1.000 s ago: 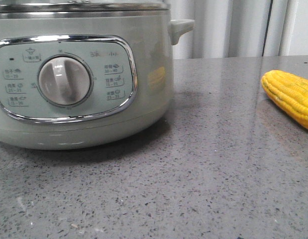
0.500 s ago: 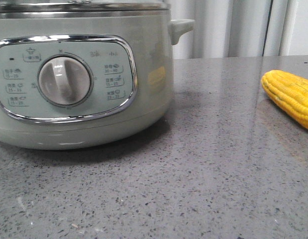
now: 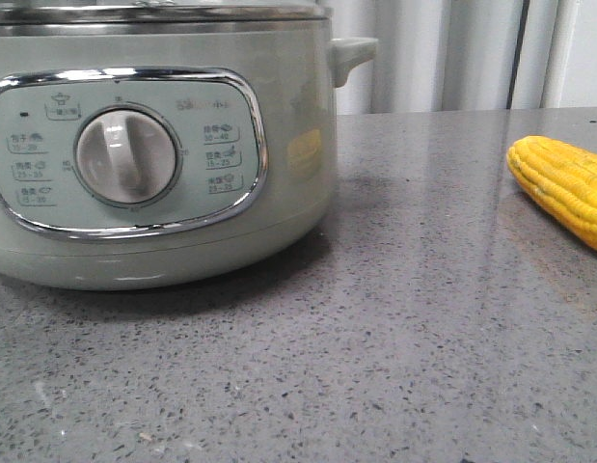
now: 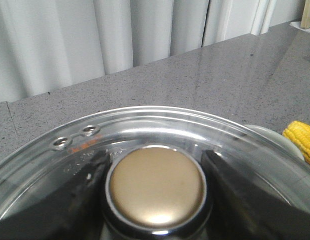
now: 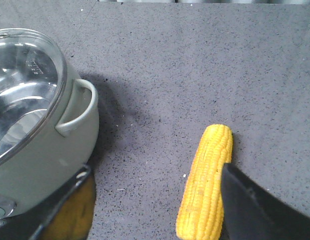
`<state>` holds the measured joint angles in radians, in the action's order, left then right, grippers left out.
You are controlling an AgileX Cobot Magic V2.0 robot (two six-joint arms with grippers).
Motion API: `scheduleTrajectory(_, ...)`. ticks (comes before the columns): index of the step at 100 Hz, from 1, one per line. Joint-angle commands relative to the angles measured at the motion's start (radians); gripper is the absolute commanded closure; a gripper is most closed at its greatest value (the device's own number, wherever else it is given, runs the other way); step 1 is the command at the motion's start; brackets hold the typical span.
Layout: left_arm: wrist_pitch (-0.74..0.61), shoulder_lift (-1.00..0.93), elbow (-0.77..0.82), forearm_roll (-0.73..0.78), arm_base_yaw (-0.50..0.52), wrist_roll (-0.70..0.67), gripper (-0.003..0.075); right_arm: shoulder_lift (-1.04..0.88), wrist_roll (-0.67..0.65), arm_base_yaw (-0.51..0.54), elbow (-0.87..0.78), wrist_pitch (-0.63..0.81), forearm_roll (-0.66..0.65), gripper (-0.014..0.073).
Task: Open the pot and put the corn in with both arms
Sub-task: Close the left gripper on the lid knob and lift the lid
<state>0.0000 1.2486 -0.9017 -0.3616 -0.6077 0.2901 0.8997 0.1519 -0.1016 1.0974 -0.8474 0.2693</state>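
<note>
The pale-green pot [image 3: 288,207] stands at the left with its glass lid [image 4: 160,117] on. My left gripper [image 4: 155,200] is down on the lid, its black fingers [image 4: 255,210] pressed against either side of the bronze lid knob [image 4: 156,182]. The yellow corn [image 3: 566,188] lies on the grey table at the right. In the right wrist view the corn [image 5: 205,190] lies between the fingers of my open right gripper [image 5: 155,210], close beside one black finger [image 5: 260,210]. The other finger [image 5: 64,210] is near the pot's wall [image 5: 39,165]. Neither gripper shows in the front view.
The pot's small side handle [image 5: 77,107] sticks out toward the corn. A grey speckled table [image 3: 394,338] runs to a pale curtain [image 4: 69,40] at the back. A light object [image 4: 307,22] sits at the table's far corner.
The pot has shifted a hair to the right in the front view. The corn has not moved.
</note>
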Motion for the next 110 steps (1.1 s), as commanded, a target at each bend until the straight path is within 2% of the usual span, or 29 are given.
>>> scheduleTrajectory(1,-0.097,-0.024,-0.037,-0.001,-0.005,-0.002,0.0581,-0.01,0.009,0.004,0.035,0.056,0.014,0.0134)
scheduleTrajectory(32,-0.093,-0.12,-0.153,0.008,-0.001,-0.002,0.0581,-0.01,0.009,0.004,0.035,0.056,0.014,0.0134)
scheduleTrajectory(46,-0.029,-0.171,-0.19,0.012,0.052,-0.002,0.0581,-0.01,0.009,0.004,0.035,0.056,0.014,0.0134)
scheduleTrajectory(60,0.067,-0.233,-0.19,0.016,0.183,-0.002,0.0581,-0.01,0.009,0.004,0.035,0.056,0.014,0.0134)
scheduleTrajectory(75,0.148,-0.294,-0.19,0.016,0.405,-0.002,0.0581,-0.01,0.009,0.004,0.035,0.056,0.014,0.0134)
scheduleTrajectory(93,0.152,-0.309,-0.19,0.026,0.651,-0.002,0.0581,-0.01,0.009,0.004,0.035,0.059,0.014,0.0134)
scheduleTrajectory(110,0.108,-0.262,-0.19,0.03,0.763,-0.002,0.0581,-0.01,0.009,0.004,0.035,0.066,0.014,0.0134)
